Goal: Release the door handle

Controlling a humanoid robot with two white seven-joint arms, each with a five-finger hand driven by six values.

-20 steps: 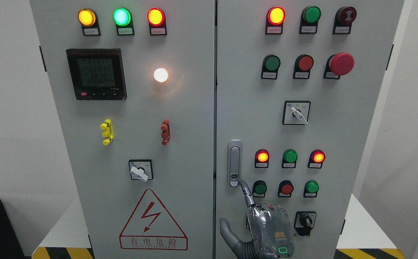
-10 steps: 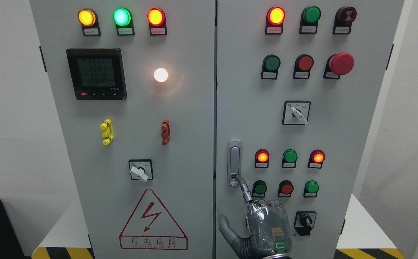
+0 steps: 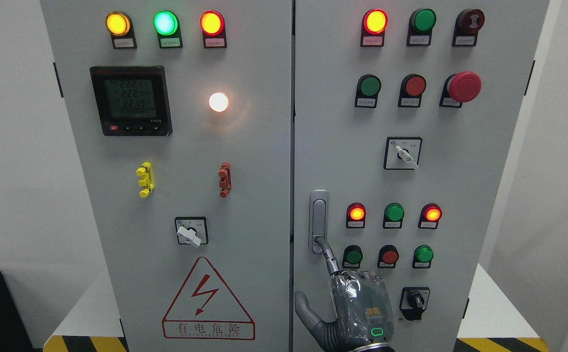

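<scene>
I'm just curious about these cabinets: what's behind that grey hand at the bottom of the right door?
The hand covers a patch of the right door left of the black rotary switch. Its extended finger reaches the door handle. Anything mounted behind it is hidden.

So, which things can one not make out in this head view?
- Door handle, lower end: covered by the right hand.
- Its arm: cut off by the bottom edge.
- Lamp labels: too small to read.
- Left hand: outside the head view.
</scene>
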